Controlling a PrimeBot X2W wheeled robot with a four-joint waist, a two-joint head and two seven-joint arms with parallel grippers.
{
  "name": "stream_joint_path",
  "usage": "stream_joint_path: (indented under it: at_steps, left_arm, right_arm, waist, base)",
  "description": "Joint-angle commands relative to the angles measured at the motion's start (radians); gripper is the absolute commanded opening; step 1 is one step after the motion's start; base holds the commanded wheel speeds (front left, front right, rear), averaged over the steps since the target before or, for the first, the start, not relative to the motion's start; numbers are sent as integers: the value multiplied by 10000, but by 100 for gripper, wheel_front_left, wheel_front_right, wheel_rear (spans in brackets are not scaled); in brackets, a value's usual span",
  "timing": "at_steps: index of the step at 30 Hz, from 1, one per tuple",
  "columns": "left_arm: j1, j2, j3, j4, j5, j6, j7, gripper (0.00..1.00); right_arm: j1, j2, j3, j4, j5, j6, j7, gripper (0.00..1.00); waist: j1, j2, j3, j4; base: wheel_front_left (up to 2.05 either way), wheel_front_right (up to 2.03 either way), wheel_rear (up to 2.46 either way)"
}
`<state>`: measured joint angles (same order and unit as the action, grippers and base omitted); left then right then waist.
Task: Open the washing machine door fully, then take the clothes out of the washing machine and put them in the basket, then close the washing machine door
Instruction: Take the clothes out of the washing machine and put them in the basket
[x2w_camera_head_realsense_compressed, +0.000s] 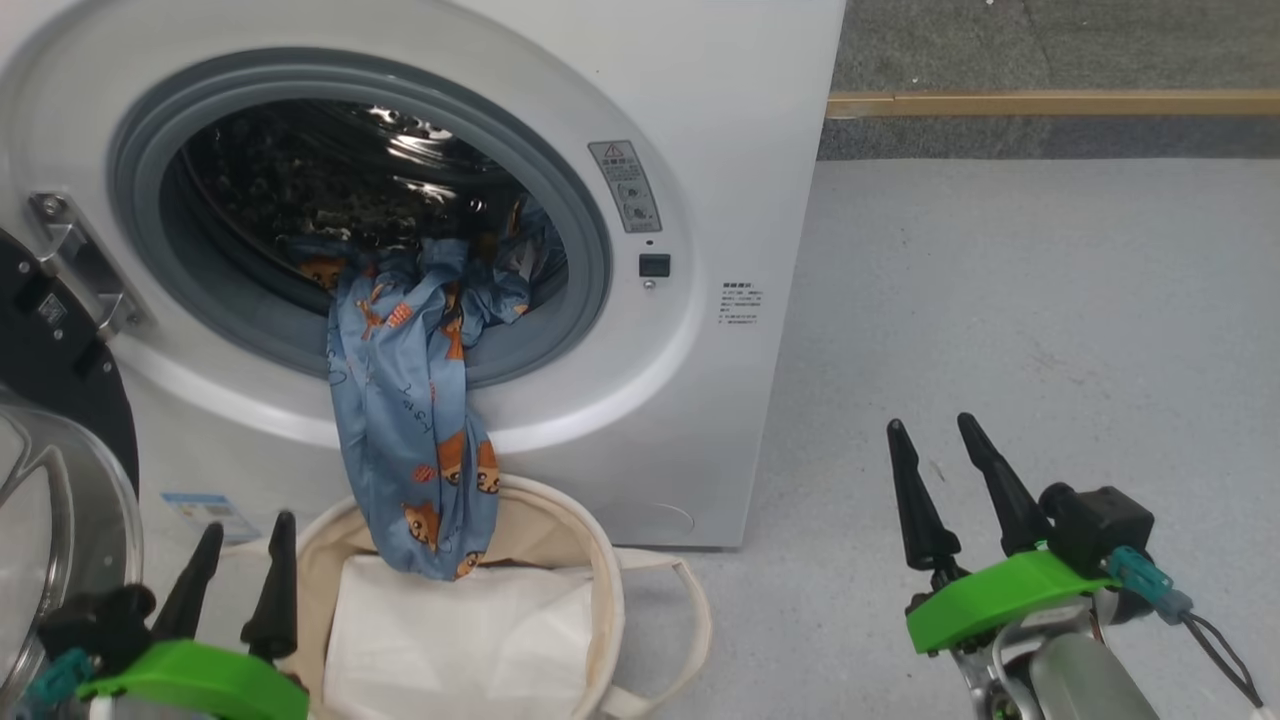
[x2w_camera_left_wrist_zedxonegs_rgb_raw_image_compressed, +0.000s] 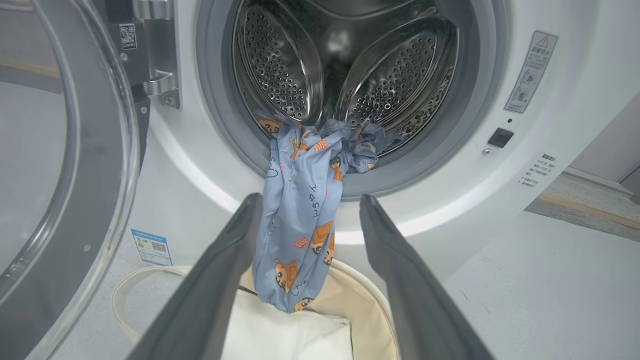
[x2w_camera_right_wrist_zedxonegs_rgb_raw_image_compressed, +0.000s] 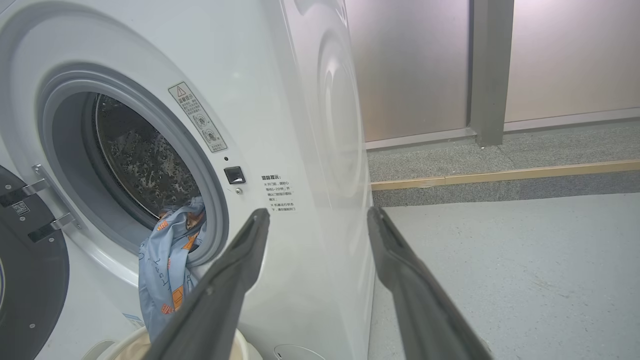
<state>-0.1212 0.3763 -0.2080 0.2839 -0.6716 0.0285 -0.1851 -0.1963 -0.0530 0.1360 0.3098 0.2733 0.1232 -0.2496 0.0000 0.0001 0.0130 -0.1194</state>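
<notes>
Foreground: left pincer (x2w_camera_head_realsense_compressed: 250, 525) and right pincer (x2w_camera_head_realsense_compressed: 930, 422), both spread and holding nothing. The left is beside the basket (x2w_camera_head_realsense_compressed: 605, 590); the right is well apart, above the floor (x2w_camera_head_realsense_compressed: 1000, 300). Near left: the door (x2w_camera_head_realsense_compressed: 50, 350) stands swung open on its hinge. Middle: the basket stands against the washing machine (x2w_camera_head_realsense_compressed: 720, 150). Beyond: the clothes (x2w_camera_head_realsense_compressed: 410, 420) hang from the drum mouth, lower end reaching into the basket, the rest bunched inside the drum.

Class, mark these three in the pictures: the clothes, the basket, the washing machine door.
the clothes (x2w_camera_head_realsense_compressed: 400, 420): head view, on the hanging blue part.
the basket (x2w_camera_head_realsense_compressed: 545, 535): head view, on its cream inner wall.
the washing machine door (x2w_camera_left_wrist_zedxonegs_rgb_raw_image_compressed: 45, 165): left wrist view, on its clear glass window.
</notes>
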Motion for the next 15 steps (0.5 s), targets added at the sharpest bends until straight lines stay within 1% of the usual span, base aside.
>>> stream_joint_path:
  at_steps: [1, 5, 9, 12, 15]
  left_arm:
    - [-618, 324, 407, -204, 80, -55, 2, 100]
    - [-1185, 290, 263, 196, 142, -188, 19, 100]
    - [-2051, 240, -66, 832, 252, -430, 318, 100]
    - [-3295, 166, -386, 1677, 393, -728, 610, 100]
    - [-4322, 131, -591, 2414, 529, -916, 760, 100]
  right_arm:
    - [-277, 28, 166, -355, -22, 75, -122, 100]
    - [-296, 28, 102, -414, -28, 75, -122, 100]
    - [-405, 28, 93, -541, -30, 75, -122, 100]
    - [-572, 28, 39, -704, -52, 75, -122, 100]
    - [-710, 28, -2, -852, -63, 75, -122, 100]
  waist:
    - [0, -1, 29, 1]
    - [0, -1, 193, 21]
    - [0, -1, 556, -4]
    - [0, -1, 1075, -52]
    - [0, -1, 1518, -124]
  base:
    - [0, 0, 0]
    - [0, 0, 0]
    - [0, 0, 0]
    - [0, 0, 0]
    - [0, 0, 0]
